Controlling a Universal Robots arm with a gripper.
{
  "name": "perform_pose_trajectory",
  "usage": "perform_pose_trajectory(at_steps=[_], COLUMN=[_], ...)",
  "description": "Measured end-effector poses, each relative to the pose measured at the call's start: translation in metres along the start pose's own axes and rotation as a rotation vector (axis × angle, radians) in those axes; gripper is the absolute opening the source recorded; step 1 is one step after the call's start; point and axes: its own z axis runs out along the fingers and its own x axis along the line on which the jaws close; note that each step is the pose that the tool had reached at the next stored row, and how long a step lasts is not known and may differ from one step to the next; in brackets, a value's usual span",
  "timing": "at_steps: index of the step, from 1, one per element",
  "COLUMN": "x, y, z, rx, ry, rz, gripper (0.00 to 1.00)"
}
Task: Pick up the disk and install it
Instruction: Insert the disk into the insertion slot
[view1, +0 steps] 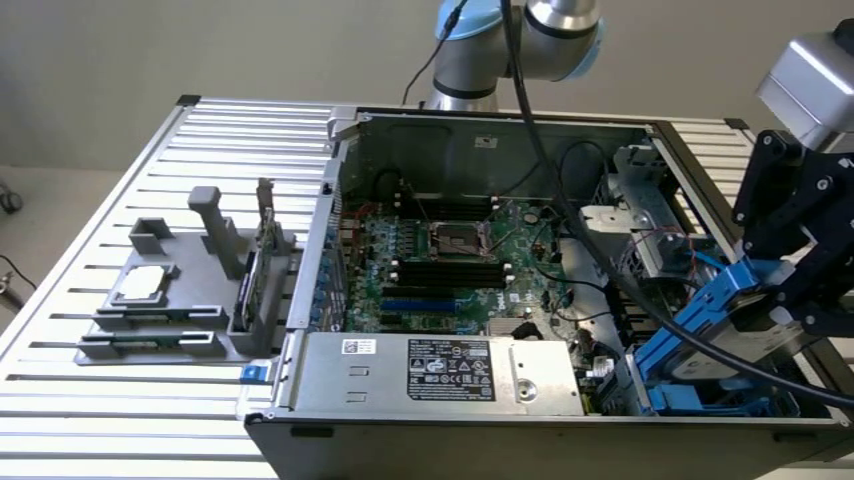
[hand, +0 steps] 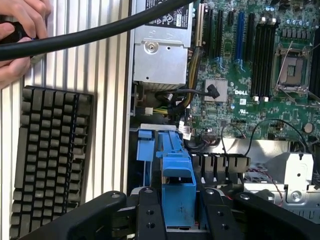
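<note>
Although the disk (view1: 727, 300) was already lifted and clamped in the hand (hand: 179, 212), it was not yet installed, as far as I could judge. In the exterior view it hung tilted above the drive bay (view1: 694, 398), at the corner of the open computer case (view1: 334, 200) toward the exterior view's right. Its blue rails were close over the bay's blue parts but not seated among them. In the wrist view the two black fingers (hand: 150, 210) pressed the blue carrier from either side. So the pick-up looked done, and the seating was left to do.

By count there was one disk, one hand, and one case with one power supply (view1: 441, 370). One grey fixture (view1: 174, 310) stood on the slatted surface (view1: 80, 400) beside the case, with one small chip (view1: 144, 285) on it. There was also one keyboard (hand: 50, 160) and one thick black cable (hand: 100, 32), with a person's hand (hand: 22, 20) behind that cable.
</note>
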Motion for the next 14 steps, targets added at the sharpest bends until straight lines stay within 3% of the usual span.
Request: perform_pose_trajectory(at_steps=[14], x=[0.002], y=[-0.0003], z=[0.0191], rx=[0.0001], ry=[-0.0192], rz=[-0.012], gripper=[0.32])
